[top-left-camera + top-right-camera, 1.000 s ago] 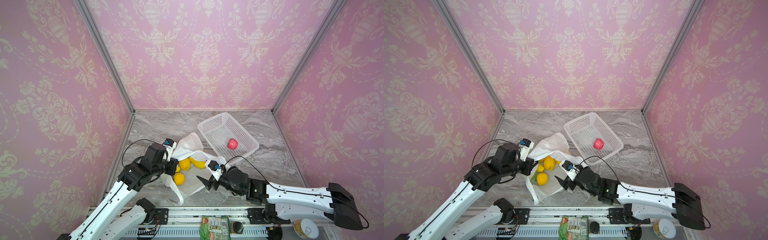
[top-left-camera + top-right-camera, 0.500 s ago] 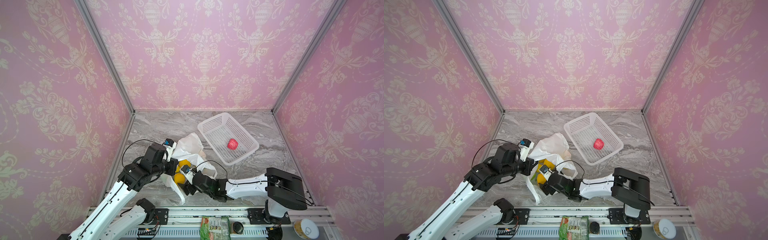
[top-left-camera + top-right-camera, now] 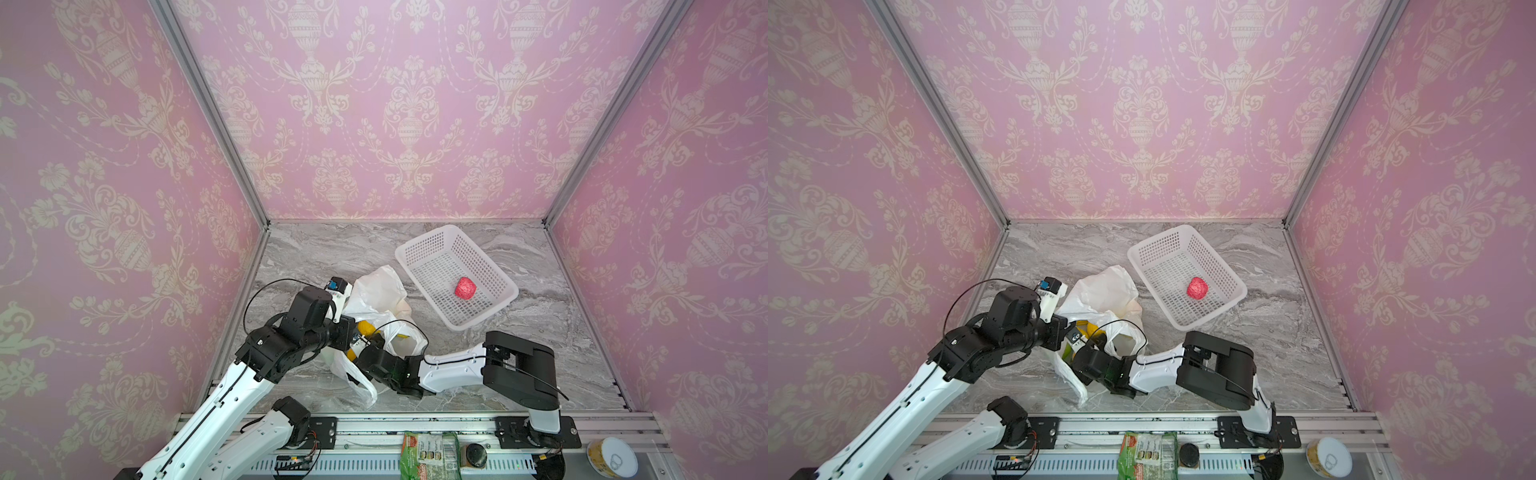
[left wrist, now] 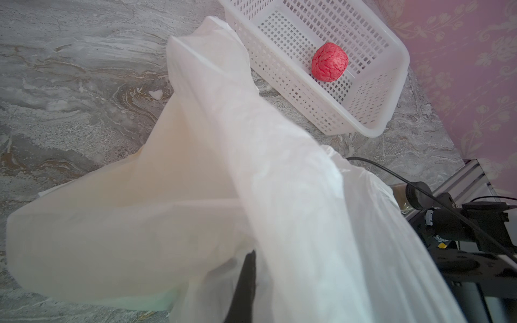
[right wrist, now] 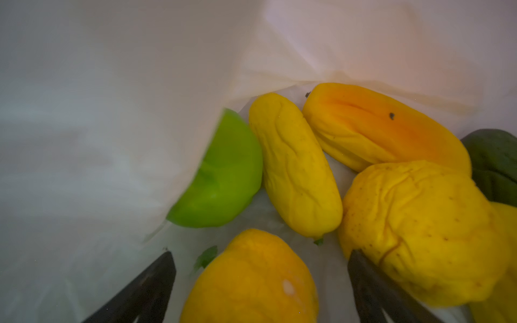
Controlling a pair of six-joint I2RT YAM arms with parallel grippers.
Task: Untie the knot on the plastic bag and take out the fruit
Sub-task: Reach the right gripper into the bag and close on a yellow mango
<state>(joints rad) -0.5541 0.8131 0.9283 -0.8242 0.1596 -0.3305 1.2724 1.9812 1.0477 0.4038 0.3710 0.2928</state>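
The soft, wrinkled round yellow-orange toy fruit (image 5: 251, 282) looks light and squashy; we judge a grip across its middle best. It lies inside the thin translucent white plastic bag (image 3: 380, 291) near the front-left corner of the grey marbled desk (image 3: 540, 345), between the spread, empty fingers of the right gripper (image 5: 260, 253). The left gripper (image 3: 349, 332), closed, pinches the bag's rim.

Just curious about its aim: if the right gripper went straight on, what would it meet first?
Probably the orange fruit, lying between the open fingers of the right gripper inside the bag; depth is hard to judge.
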